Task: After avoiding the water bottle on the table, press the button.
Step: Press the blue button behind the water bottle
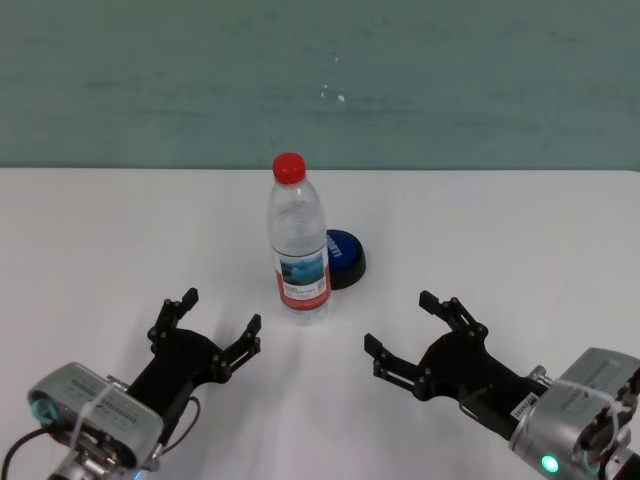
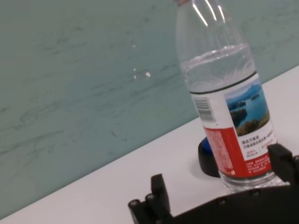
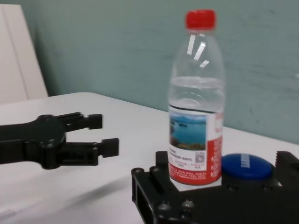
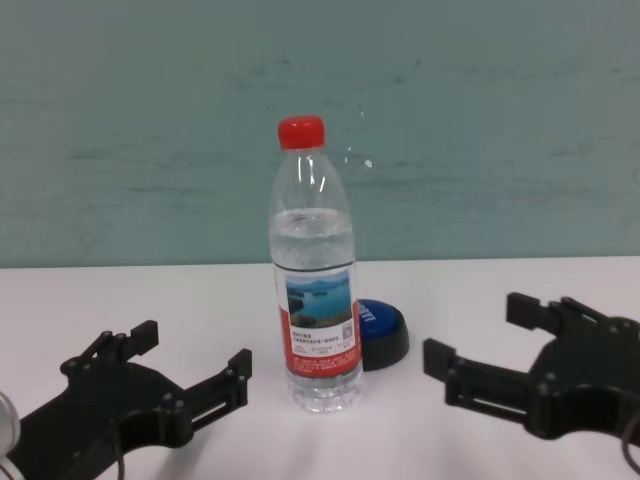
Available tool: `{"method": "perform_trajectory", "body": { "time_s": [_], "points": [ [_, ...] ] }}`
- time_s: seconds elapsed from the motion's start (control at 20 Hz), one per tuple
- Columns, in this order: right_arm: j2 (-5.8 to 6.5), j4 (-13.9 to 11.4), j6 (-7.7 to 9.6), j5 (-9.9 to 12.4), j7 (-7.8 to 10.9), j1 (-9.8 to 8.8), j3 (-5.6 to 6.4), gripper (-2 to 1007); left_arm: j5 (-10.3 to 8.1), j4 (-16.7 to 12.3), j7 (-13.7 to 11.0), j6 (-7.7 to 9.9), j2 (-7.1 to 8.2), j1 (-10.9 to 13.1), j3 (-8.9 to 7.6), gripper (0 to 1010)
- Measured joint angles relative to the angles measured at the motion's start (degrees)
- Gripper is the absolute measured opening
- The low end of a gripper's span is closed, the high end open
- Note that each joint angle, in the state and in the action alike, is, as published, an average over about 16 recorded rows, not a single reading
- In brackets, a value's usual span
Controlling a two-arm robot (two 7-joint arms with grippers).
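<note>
**Ana:** Near the middle of the counter [image 1: 90, 230], the water bottle [image 1: 299, 245] stands upright with its red cap on, and the button [image 1: 345, 256] sits just behind it and a little toward the robot's right. From the head view the bottle hides part of the blue dome.

**Ben:** Are the two touching?

**Ana:** Very close, but I can't tell whether they touch. The chest view shows the button peeking out from behind the bottle's lower part.

**Ben:** And the arms?

**Ana:** Both are low at the near edge. The left gripper [image 1: 218, 322] has its jaws spread wide with nothing between them, pointing toward the bottle. The right gripper [image 1: 410, 322] is the same, jaws apart and empty, on the other side. Neither touches the bottle or the button.

**Ben:** So how far along is it?

**Ana:** I'd say barely started. The bottle is upright where it blocks the direct line, and the button is unpressed as far as I can see, with no jaw over it.

**Ben:** What's left, then?

**Ana:** Everything: one arm has to go round or over the bottle without tipping it, then come down on the dome. The right side looks like the more open route, since the button shows on that side.
</note>
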Motion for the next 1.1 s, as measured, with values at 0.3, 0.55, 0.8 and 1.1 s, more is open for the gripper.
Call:
{"method": "perform_trajectory", "body": {
  "time_s": [0.3,0.55,0.8,1.1],
  "points": [
    [0.77,1.3,0.93,1.8,-0.48,0.4,-0.03,1004,0.0,0.0,0.0,0.0,0.0,0.0,0.0,1000],
    [1.86,1.1,1.43,0.8,-1.18,0.41,-0.3,1004,0.0,0.0,0.0,0.0,0.0,0.0,0.0,1000],
    [2.84,0.2,1.57,-1.7,-2.11,0.15,-0.55,1004,0.0,0.0,0.0,0.0,0.0,0.0,0.0,1000],
    [3.28,-1.2,1.63,-2.9,-2.3,-0.39,0.15,1004,0.0,0.0,0.0,0.0,0.0,0.0,0.0,1000]
  ]
}}
